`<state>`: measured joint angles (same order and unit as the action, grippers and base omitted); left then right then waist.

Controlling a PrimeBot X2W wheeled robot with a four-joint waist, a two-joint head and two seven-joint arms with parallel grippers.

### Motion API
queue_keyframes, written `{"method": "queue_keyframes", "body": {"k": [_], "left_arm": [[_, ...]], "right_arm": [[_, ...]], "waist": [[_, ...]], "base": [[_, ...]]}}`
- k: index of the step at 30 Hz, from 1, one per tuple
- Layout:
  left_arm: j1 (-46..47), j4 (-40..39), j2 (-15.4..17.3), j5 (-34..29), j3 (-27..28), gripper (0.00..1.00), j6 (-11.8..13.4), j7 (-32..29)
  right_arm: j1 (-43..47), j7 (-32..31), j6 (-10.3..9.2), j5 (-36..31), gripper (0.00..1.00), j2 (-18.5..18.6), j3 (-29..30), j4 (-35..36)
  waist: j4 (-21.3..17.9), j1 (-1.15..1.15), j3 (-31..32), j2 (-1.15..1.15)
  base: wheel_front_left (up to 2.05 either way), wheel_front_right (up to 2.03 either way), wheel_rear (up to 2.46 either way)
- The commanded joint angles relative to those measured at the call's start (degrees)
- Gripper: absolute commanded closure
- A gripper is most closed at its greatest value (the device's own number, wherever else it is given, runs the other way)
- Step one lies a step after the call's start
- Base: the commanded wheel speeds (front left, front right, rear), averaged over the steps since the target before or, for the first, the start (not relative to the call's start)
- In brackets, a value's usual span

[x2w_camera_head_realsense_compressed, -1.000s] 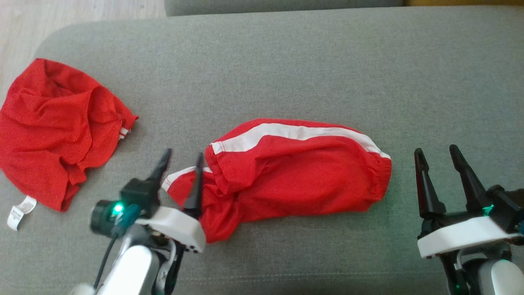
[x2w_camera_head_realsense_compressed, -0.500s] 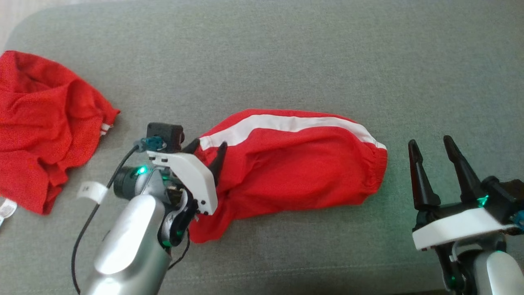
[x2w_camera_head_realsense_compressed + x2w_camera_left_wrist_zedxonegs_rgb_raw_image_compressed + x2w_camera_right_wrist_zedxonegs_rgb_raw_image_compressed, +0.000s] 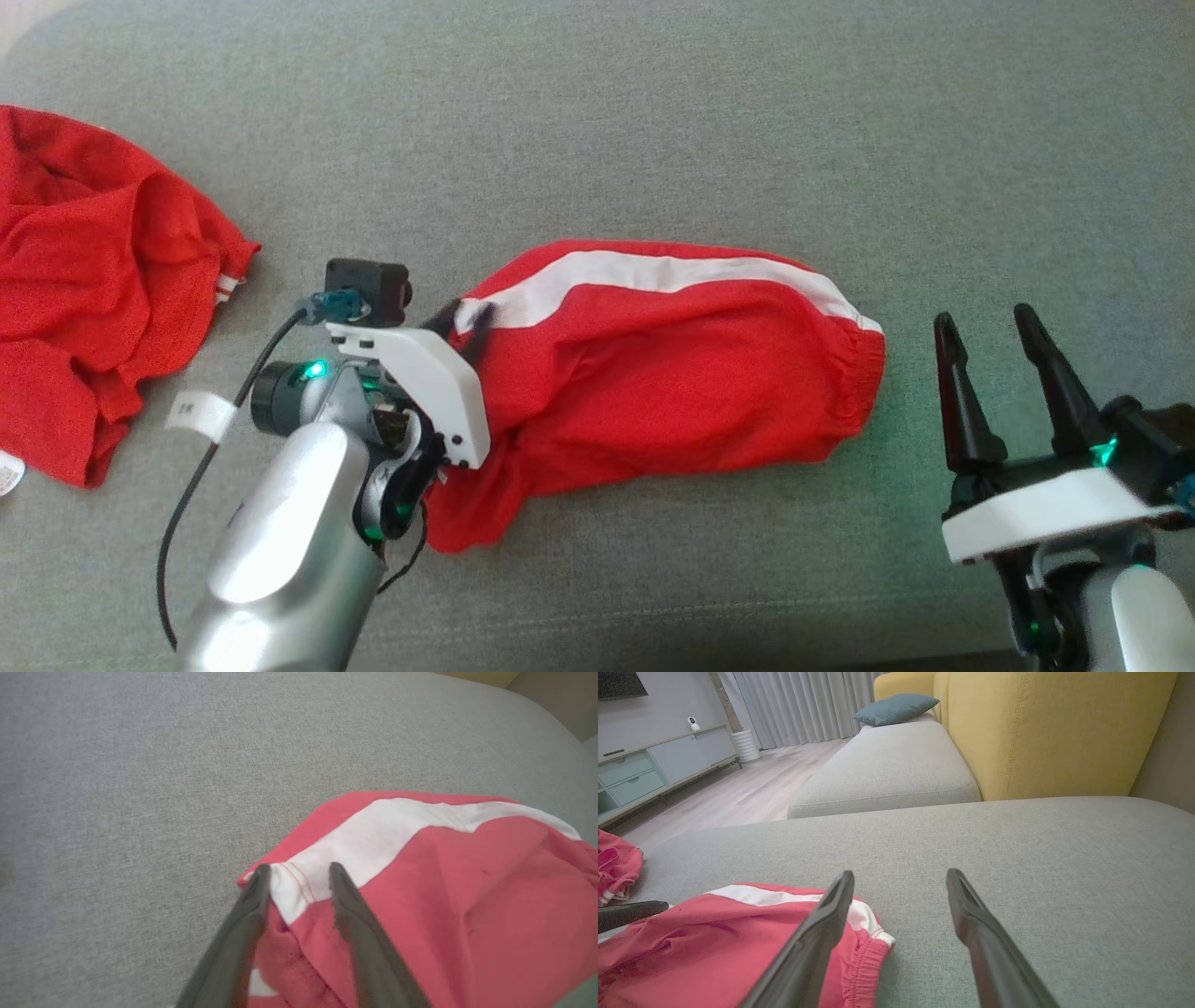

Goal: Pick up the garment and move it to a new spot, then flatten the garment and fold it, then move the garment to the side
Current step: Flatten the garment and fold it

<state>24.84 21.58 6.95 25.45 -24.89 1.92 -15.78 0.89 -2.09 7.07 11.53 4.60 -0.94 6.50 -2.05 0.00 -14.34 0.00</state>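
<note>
The garment [image 3: 672, 373], red shorts with a white side stripe, lies crumpled across the middle of the grey cushion [image 3: 653, 121]. My left gripper [image 3: 467, 315] is at its left end. In the left wrist view the left gripper [image 3: 299, 868] straddles the stitched hem of the garment [image 3: 444, 882] at the white stripe, its jaws half narrowed, with cloth in the gap between them. My right gripper [image 3: 985, 317] stands open just right of the elastic waistband, on bare cushion. The right wrist view has the right gripper [image 3: 900, 873] beside the garment [image 3: 714, 942].
A second red garment [image 3: 93, 280] lies bunched at the cushion's left end, with a white label by it. Beyond the cushion are a yellow backrest [image 3: 1055, 732], another grey seat [image 3: 887, 765] and wooden floor.
My left arm has swung up and right onto the garment's left hem, and its jaws have narrowed around it. The head camera shifted, so the whole scene moved. The right gripper stays put.
</note>
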Motion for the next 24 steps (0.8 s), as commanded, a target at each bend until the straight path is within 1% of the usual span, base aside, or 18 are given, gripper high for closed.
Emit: {"method": "queue_keyframes", "body": {"k": [1, 7, 11, 14, 18, 19, 24], "left_arm": [[2.8, -1.6, 1.2, 0.1, 2.0, 1.0, -0.4, 0.3], [3.6, -1.5, 1.8, -0.8, 1.4, 1.0, -0.2, 1.1], [4.2, -2.9, 2.2, -1.6, 1.0, 1.0, 0.0, 2.3], [4.6, -4.4, 2.3, -2.3, 0.6, 1.0, 0.2, 2.7], [5.5, -5.6, 2.0, -3.0, -0.3, 1.0, 0.1, 3.1], [5.5, -5.6, 2.0, -3.0, -0.3, 1.0, 0.1, 3.1], [6.2, -6.1, 1.5, -3.3, -1.2, 1.0, 0.0, 3.9]], "right_arm": [[-2.2, 0.3, 0.42, 0.4, 0.0, 0.4, -1.1, 1.8], [-3.0, 0.3, 0.42, 0.7, 0.0, 1.2, -0.9, 1.4], [-5.6, -1.1, 0.42, 1.7, 0.0, 3.2, -1.8, -0.1], [-8.7, -5.1, 0.42, 3.7, 0.0, 5.9, -4.2, -4.1], [-13.3, -9.5, 0.42, 7.6, 0.0, 9.2, -8.8, -9.8], [-13.3, -9.5, 0.42, 7.6, 0.0, 9.2, -8.8, -9.8], [-17.9, -13.7, 0.42, 10.6, 0.0, 12.3, -13.3, -15.2]], "waist": [[0.0, 0.0, -0.1, 0.0], [0.1, 0.0, -0.4, 0.0], [0.3, 0.0, -1.0, 0.0], [0.8, 0.0, -1.9, 0.0], [2.3, 0.0, -3.3, 0.0], [2.3, 0.0, -3.3, 0.0], [3.4, 0.0, -4.6, 0.0]], "base": [[0.0, 0.0, 0.0], [0.0, 0.0, 0.0], [0.0, 0.0, 0.0], [0.0, 0.0, 0.0], [0.0, 0.0, 0.0], [0.0, 0.0, 0.0], [0.0, 0.0, 0.0]]}}
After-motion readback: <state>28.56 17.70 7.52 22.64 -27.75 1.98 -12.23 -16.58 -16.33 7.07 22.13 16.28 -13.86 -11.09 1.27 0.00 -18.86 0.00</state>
